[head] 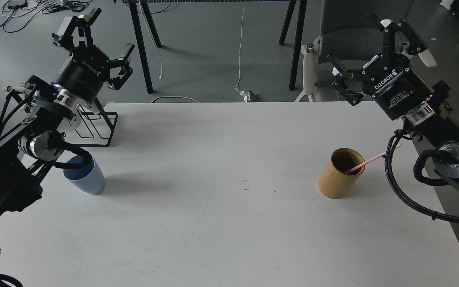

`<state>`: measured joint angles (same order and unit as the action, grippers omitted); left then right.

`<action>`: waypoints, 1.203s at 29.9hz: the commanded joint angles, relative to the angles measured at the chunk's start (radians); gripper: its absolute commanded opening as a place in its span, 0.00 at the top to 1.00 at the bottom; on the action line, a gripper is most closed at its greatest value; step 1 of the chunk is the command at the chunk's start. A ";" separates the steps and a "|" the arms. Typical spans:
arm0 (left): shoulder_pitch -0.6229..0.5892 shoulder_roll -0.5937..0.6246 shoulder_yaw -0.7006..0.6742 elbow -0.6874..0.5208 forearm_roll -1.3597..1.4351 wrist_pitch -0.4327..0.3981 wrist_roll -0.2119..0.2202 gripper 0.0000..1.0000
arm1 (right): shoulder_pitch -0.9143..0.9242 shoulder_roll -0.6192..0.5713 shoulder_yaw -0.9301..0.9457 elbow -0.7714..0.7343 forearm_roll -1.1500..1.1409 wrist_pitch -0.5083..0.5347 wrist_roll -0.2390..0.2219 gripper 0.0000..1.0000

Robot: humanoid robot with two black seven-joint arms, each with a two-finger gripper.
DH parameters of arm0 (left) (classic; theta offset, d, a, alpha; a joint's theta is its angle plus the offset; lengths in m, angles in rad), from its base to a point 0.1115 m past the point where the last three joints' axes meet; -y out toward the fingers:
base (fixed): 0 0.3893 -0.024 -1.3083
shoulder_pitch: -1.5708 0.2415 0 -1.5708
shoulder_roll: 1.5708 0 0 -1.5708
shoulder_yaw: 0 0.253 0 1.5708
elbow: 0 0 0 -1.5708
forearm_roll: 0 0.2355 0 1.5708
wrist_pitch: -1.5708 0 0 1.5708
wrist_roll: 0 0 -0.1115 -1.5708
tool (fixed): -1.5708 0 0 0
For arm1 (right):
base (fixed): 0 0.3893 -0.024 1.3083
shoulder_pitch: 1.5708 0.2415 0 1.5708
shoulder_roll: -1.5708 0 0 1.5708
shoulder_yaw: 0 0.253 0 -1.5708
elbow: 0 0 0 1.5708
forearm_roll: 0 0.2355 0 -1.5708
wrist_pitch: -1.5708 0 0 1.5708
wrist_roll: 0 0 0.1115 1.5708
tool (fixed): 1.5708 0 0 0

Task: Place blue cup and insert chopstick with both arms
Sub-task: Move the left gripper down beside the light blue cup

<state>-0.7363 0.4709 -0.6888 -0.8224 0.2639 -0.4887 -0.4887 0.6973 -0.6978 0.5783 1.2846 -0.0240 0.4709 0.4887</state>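
Note:
The light-blue cup (86, 178) stands upright on the white table (229, 223) at the left, partly hidden by my left arm's cable. The pink chopstick (373, 160) leans out of a tan wooden cylinder (339, 175) on the right side of the table. My left gripper (100, 38) is raised well above and behind the cup, open and empty. Off the table's far right corner my right gripper (367, 52) is held high, up and to the right of the cylinder, fingers spread and holding nothing.
A black wire rack (98, 127) stands at the table's far left corner behind my left arm. Beyond the table are black trestle legs (144, 48), a grey chair (353, 36) and cables on the floor.

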 commanded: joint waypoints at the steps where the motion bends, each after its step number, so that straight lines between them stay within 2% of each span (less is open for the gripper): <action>1: 0.003 0.003 0.000 -0.017 0.001 0.000 0.000 0.00 | -0.002 0.000 0.000 0.001 -0.001 0.000 0.000 0.04; 7: -0.006 0.003 0.014 -0.040 0.001 0.000 0.000 0.00 | -0.002 0.000 0.002 0.001 -0.001 -0.001 0.000 0.04; 12: 0.002 -0.095 0.000 -0.024 0.005 0.000 0.000 0.00 | -0.002 0.000 0.006 -0.001 -0.001 0.002 0.000 0.04; 16: -0.003 -0.054 -0.029 -0.110 0.001 0.000 0.000 0.00 | -0.004 0.004 0.005 -0.004 -0.004 0.006 0.000 0.03; 20: -0.003 0.116 0.014 -0.298 0.029 0.000 0.000 0.00 | -0.004 0.003 0.002 -0.011 -0.005 0.009 0.000 0.03; 26: -0.029 0.496 0.150 -0.492 0.318 0.000 0.000 0.00 | -0.005 0.000 0.002 -0.017 -0.007 0.012 0.000 0.03; 31: -0.046 0.768 0.207 -0.512 0.665 0.000 0.000 0.00 | -0.012 0.008 -0.003 -0.019 -0.011 0.012 0.000 0.03; 33: -0.040 0.820 0.216 -0.503 0.806 0.000 0.000 0.00 | -0.012 0.011 -0.006 -0.028 -0.011 0.012 0.000 0.03; 36: -0.031 0.838 0.253 -0.466 0.996 0.000 0.000 0.00 | -0.016 0.012 -0.008 -0.047 -0.011 0.012 0.000 0.03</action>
<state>-0.7757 1.2838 -0.4683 -1.3231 1.0846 -0.4888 -0.4888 0.6846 -0.6873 0.5718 1.2523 -0.0351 0.4833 0.4887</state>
